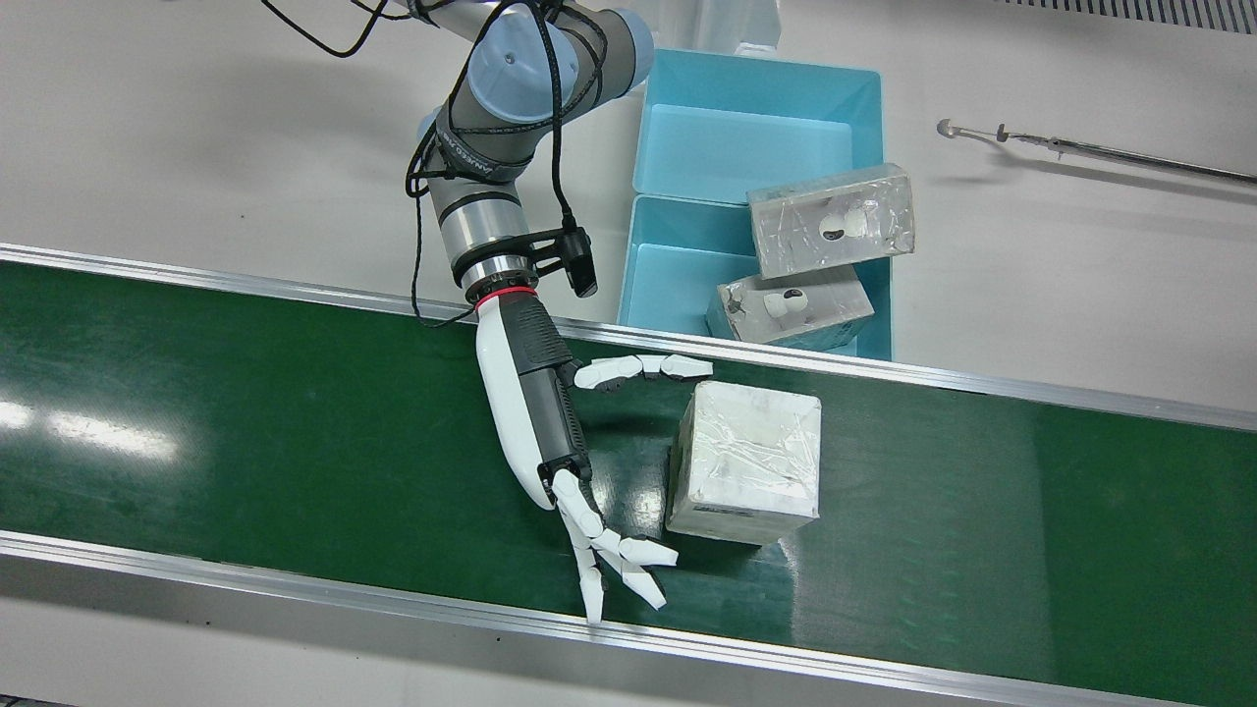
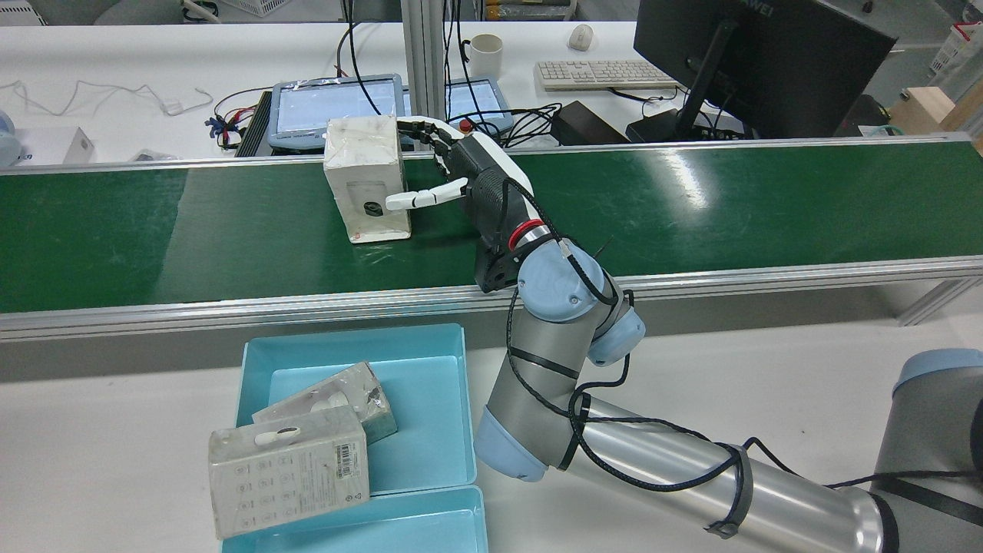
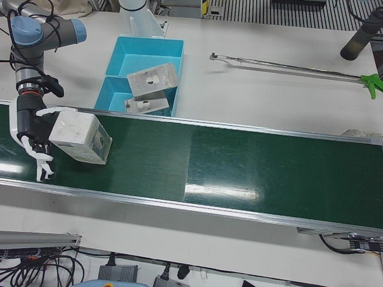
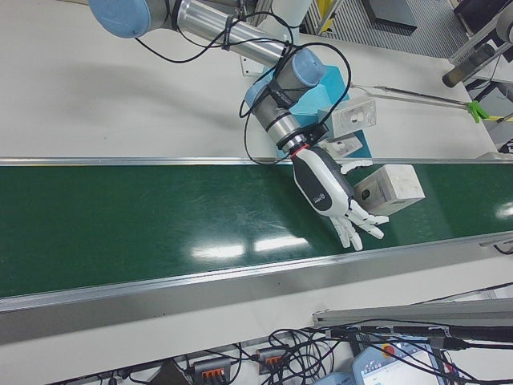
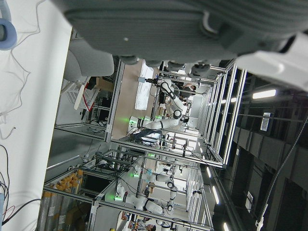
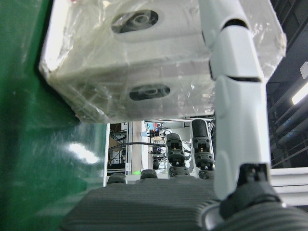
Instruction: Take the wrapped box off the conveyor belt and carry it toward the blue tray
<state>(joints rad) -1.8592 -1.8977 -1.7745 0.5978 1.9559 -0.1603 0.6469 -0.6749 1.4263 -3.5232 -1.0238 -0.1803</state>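
The wrapped box [image 1: 746, 462] is white, covered in clear film, and stands on the green conveyor belt [image 1: 245, 393]. My right hand [image 1: 550, 432] lies over the belt right beside it, open, with the thumb [image 1: 643, 368] past the box's tray-side edge and the fingers [image 1: 609, 550] spread by the opposite corner. I cannot tell whether they touch the box. The box also shows in the rear view [image 2: 365, 180] and the right hand view [image 6: 134, 62]. The blue tray [image 1: 756, 69] sits just beyond the belt. In the left hand view the left hand's dark palm [image 5: 168, 24] shows at the top, with the lab beyond.
Two more wrapped boxes [image 1: 830, 221] [image 1: 791, 304] lie in the blue tray's near compartment. A long metal grabber tool [image 1: 1090, 147] lies on the white table beyond the belt. Aluminium rails [image 1: 295, 589] edge the belt.
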